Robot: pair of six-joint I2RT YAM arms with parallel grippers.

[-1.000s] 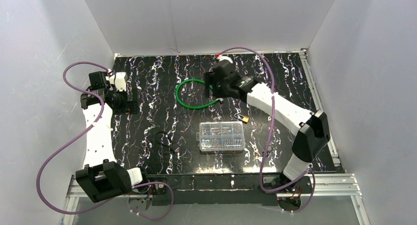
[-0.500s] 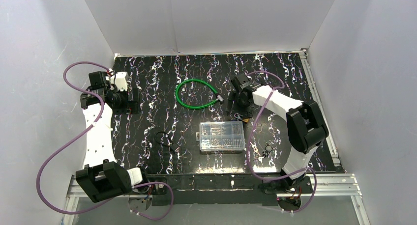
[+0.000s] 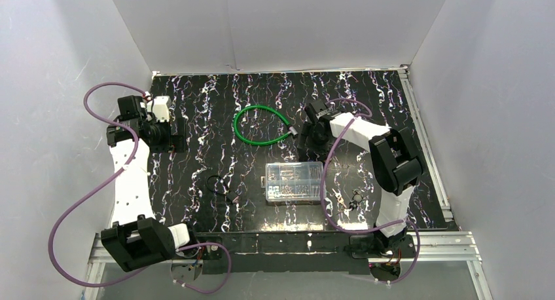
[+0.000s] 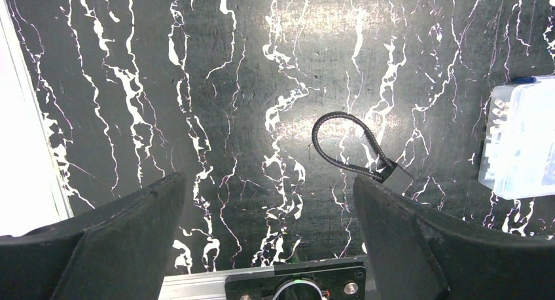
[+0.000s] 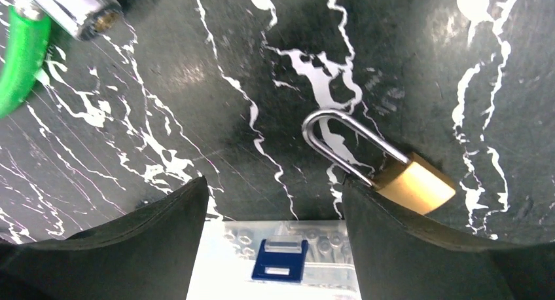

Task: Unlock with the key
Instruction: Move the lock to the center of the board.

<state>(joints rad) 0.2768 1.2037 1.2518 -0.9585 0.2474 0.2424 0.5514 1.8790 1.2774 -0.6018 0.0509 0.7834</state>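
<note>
Right wrist view: the right gripper [image 5: 275, 211] hangs with its claw spread wide, holding nothing. A brass padlock with a silver shackle [image 5: 413, 181] lies flat on the black white-veined table [image 5: 196, 103], at 2 o'clock from the gap, its shackle pointing to 10 o'clock. The left gripper [image 4: 268, 208] gapes empty, a black cord loop [image 4: 386, 171] at its 1 o'clock.

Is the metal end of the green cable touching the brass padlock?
Apart. The right wrist view shows bare table between the cable's metal end and the brass padlock.
</note>
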